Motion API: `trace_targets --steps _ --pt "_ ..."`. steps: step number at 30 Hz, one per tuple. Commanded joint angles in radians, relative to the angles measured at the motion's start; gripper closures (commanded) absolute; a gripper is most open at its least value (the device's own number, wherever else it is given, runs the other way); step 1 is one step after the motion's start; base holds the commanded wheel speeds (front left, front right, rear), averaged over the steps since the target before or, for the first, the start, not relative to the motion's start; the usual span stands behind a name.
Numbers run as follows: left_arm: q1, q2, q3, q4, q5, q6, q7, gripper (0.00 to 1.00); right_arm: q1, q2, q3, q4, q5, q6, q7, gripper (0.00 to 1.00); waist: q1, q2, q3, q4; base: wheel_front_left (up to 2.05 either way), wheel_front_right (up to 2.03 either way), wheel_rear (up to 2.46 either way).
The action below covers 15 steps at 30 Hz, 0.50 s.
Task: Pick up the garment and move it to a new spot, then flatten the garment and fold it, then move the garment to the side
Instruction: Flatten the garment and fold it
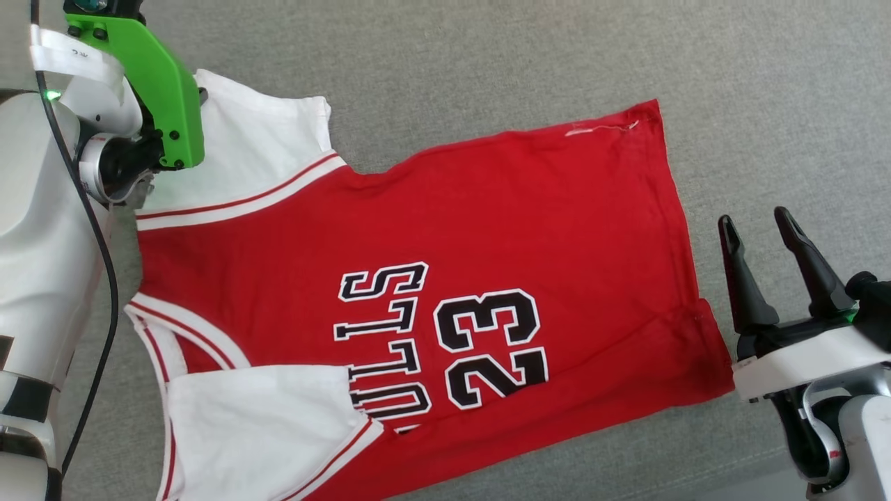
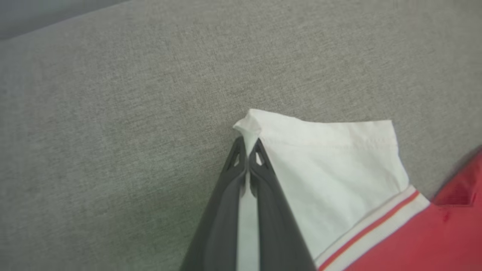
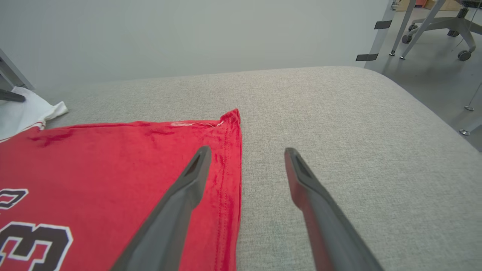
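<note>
The garment (image 1: 445, 229), a red jersey with white sleeves and black "BULLS 23" print, lies on the grey cushion with its near side and near sleeve folded over onto the body, collar at the left and hem at the right. In the left wrist view my left gripper (image 2: 247, 145) is shut on the corner of the far white sleeve (image 2: 331, 165), with cloth pinched between its fingers. In the head view its green mount covers that sleeve's left edge. My right gripper (image 1: 755, 226) stands open just right of the hem, nothing between its fingers. In the right wrist view the right gripper (image 3: 244, 150) hangs over the hem's edge (image 3: 229, 158).
The grey fabric surface (image 1: 487, 62) stretches beyond the garment on the far and right sides. Its rounded right edge (image 3: 425, 109) drops to a floor with chair legs and a wheeled base (image 3: 444, 26). A pale wall stands behind.
</note>
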State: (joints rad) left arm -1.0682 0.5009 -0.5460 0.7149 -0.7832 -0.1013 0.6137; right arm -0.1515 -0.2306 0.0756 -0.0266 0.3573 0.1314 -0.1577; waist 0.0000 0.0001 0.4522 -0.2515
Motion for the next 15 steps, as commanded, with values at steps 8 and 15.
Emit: trace_targets --steps 8,15 --pt "0.075 -0.029 0.014 -0.147 -0.04 -0.004 -0.064 1.0 -0.002 -0.073 -0.028 -0.03 0.006 -0.001 0.121 0.0 0.0 -0.0001 -0.119 0.11 0.0 0.0 0.0" --pt "0.179 -0.002 0.009 -0.37 -0.048 0.027 -0.068 1.0 -0.047 -0.153 -0.032 -0.047 0.071 -0.001 0.356 0.0 0.0 -0.0001 -0.146 0.17 0.0 0.0 0.0"
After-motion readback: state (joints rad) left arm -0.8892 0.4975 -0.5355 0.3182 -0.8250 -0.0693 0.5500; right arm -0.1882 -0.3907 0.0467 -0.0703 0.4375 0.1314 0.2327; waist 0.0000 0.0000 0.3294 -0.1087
